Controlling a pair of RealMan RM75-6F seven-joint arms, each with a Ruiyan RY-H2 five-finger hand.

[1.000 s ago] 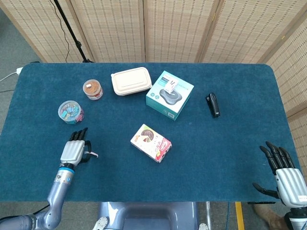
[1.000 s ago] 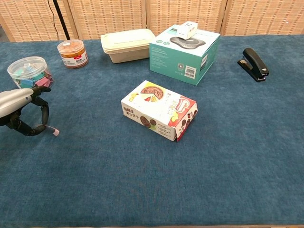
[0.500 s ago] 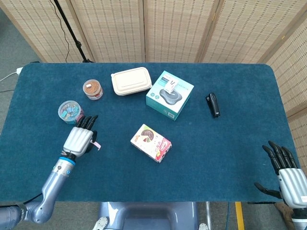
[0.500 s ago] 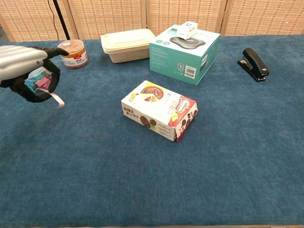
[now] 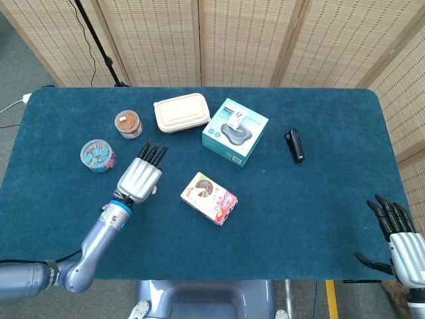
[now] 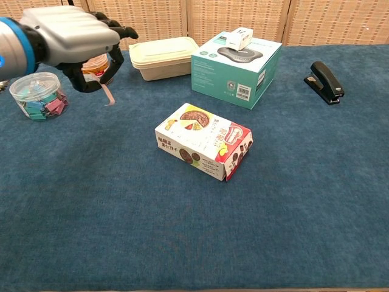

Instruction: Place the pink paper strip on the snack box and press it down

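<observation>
Lifted and carried forward since a moment ago, my left hand (image 6: 73,33) now hangs above the table (image 5: 299,219), closer to the snack box (image 6: 203,141) than it was. It pinches the pink paper strip (image 6: 107,93), which dangles below my thumb in the chest view; the other fingers reach straight ahead. In the head view the strip is mostly hidden under the hand.

Nearest to me, my right hand (image 5: 402,242) sits at the table's near right corner, holding nothing, fingers apart and pointing away from me, about where it was before.

The snack box lies flat on the table to the right of my left hand and well apart from it, turned at an angle, its picture side up. The strip is not yet on it.

Just left of my left hand stands a clear tub of coloured clips (image 6: 36,95). Beyond the hand is a small jar with an orange lid (image 5: 129,123), partly covered by my fingers in the chest view. Further right at the back sit a cream lunch box (image 6: 164,56) and a teal box (image 6: 237,64) carrying a small white carton (image 6: 237,38). Far right lies a black stapler (image 6: 327,81).
</observation>
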